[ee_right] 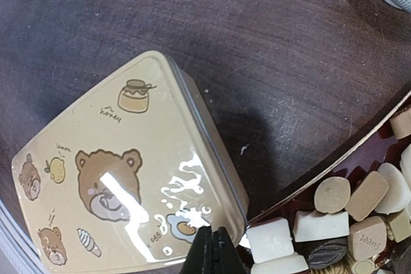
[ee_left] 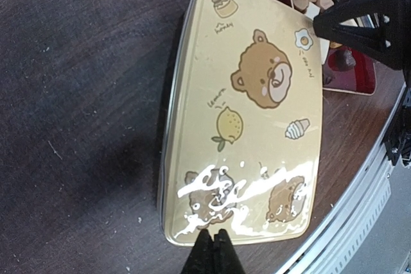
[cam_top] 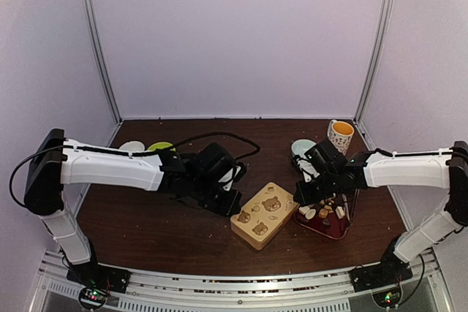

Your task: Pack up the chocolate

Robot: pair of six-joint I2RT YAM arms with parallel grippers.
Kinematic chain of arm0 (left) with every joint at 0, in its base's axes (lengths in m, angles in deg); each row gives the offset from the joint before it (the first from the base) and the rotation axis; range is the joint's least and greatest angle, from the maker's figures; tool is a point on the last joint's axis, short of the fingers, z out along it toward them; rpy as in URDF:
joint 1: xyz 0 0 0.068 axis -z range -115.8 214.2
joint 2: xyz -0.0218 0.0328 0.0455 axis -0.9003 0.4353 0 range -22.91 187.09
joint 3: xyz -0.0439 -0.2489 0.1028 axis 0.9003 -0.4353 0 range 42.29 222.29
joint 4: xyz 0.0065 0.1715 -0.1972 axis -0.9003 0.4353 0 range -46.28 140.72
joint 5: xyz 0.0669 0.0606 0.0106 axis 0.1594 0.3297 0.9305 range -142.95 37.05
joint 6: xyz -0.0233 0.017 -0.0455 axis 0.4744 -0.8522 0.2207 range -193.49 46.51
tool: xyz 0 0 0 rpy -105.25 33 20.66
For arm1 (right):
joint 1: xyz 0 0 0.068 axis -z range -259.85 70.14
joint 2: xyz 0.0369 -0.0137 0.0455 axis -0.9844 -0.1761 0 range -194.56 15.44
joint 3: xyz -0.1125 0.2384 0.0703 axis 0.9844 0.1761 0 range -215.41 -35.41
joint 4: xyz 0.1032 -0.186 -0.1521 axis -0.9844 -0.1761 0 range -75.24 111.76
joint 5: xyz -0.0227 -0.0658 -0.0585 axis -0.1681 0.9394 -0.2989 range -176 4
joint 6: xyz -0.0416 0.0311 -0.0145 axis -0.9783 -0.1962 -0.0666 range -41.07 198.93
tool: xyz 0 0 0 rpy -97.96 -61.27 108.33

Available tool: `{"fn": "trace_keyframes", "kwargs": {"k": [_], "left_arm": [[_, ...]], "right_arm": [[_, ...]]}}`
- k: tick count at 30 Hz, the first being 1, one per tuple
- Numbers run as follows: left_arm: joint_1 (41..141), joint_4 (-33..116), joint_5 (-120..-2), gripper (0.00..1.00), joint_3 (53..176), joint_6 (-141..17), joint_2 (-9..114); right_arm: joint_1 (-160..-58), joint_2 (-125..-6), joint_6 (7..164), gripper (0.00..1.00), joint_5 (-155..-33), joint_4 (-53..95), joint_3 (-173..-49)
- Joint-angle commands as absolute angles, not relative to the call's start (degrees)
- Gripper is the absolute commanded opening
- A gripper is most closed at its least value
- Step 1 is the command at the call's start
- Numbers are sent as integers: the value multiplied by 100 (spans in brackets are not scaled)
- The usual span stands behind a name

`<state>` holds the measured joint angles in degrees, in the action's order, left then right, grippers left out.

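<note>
Tabletop (cam_top: 146, 217) dark wood; lilac walls (cam_top: 241, 34); chocolate (ee_right: 369, 195) in red tray (cam_top: 330, 230).

The left arm (cam_top: 110, 166) and right arm (cam_top: 406, 169) each wear a long white shell, turning black at the chunky joints just behind the claw. The left claw (ee_left: 212, 253) and right claw (ee_right: 210, 248) are matte black, thin and tapering. A black cable (cam_top: 227, 137) loops behind the left claw's wrist.
</note>
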<state>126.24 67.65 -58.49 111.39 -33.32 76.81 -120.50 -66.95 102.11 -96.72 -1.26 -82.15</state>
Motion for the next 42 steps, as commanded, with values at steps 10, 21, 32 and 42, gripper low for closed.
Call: {"fn": "trace_keyframes", "kwargs": {"k": [10, 21, 32, 42], "left_arm": [[12686, 6026, -5782, 0, 10540, -2915, 8177], [13155, 6625, -5608, 0, 11417, -3389, 7803], [13469, 6367, -5704, 0, 11676, -3461, 7993], [13539, 5995, -5661, 0, 11608, -3617, 7994]], "right_arm": [[-12111, -6824, 10169, 0, -9647, -259, -9120], [-12213, -7841, 10161, 0, -9734, -25, -9982], [-12213, -8520, 10241, 0, -9506, 36, -10289], [-12213, -8636, 10251, 0, -9493, 36, -10257]]}}
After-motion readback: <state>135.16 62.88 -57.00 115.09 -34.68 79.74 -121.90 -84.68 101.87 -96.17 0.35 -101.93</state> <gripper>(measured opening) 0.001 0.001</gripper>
